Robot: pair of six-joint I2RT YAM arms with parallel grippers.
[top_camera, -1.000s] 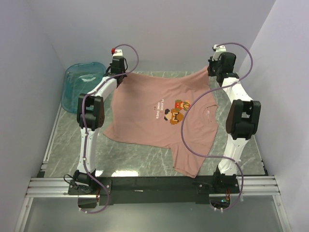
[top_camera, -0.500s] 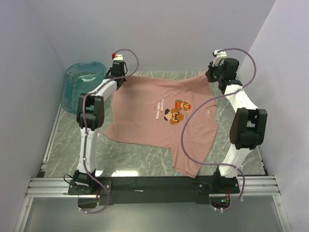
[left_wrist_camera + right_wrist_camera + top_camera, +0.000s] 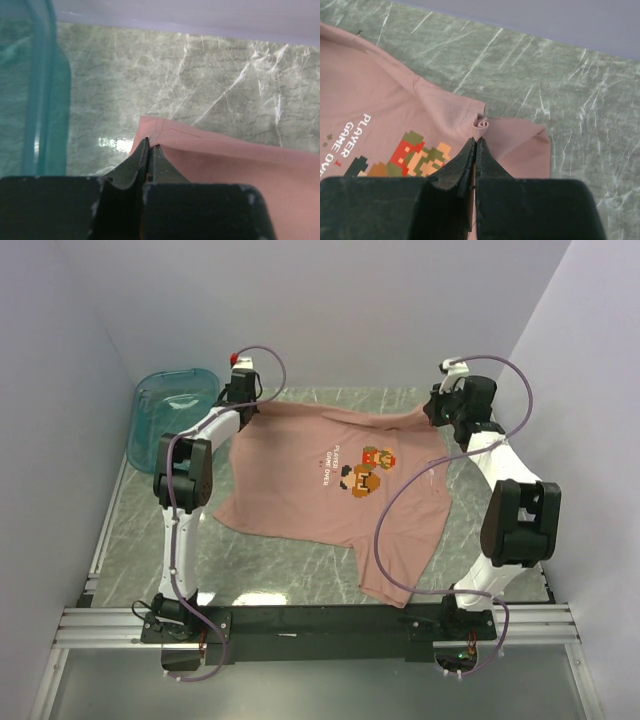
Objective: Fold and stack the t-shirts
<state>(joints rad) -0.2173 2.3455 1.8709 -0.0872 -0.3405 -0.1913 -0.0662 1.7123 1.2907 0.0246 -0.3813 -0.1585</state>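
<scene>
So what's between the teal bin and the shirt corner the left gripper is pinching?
Only bare marbled tabletop with a glare patch lies between the bin and the t-shirt corner in the left gripper. The left wrist view shows it.

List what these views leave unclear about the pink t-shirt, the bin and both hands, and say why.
Right wrist: white text on the t-shirt runs off the left edge.
Left wrist: the teal bin is cut off by the left edge.
Wrist views: the left hand and right hand cover the pinched fabric.
Top: each hand's own body hides its grip spot.
</scene>
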